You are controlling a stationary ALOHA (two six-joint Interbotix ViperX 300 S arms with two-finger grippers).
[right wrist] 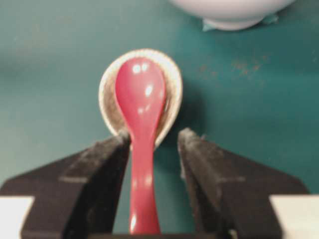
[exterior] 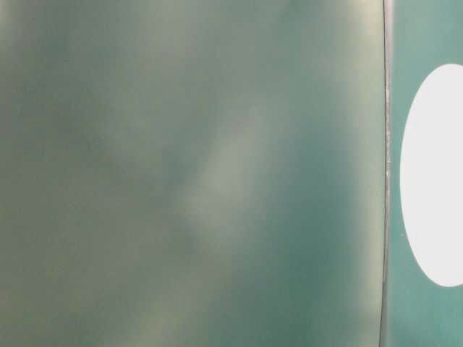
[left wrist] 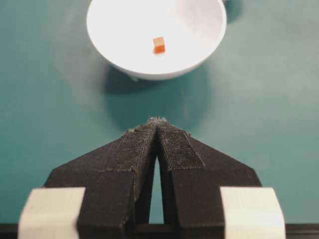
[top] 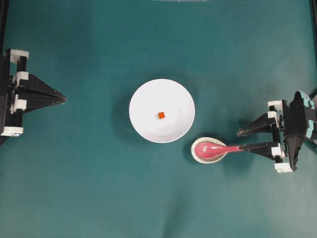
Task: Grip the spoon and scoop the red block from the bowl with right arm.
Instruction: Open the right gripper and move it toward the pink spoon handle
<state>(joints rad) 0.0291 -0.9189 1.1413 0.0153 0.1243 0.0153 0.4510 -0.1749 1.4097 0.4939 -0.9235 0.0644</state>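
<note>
The right tool [right wrist: 152,144] straddles the spoon [right wrist: 141,124] handle, released, at the bowl's [top: 143,121] four o'clock, so it should centre and clench squarely before lifting toward the block [top: 161,115].

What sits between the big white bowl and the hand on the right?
In the overhead view, a glossy pink-red spoon rests in a small speckled beige dish between the white bowl and the right hand, whose open fingers straddle its handle.
</note>
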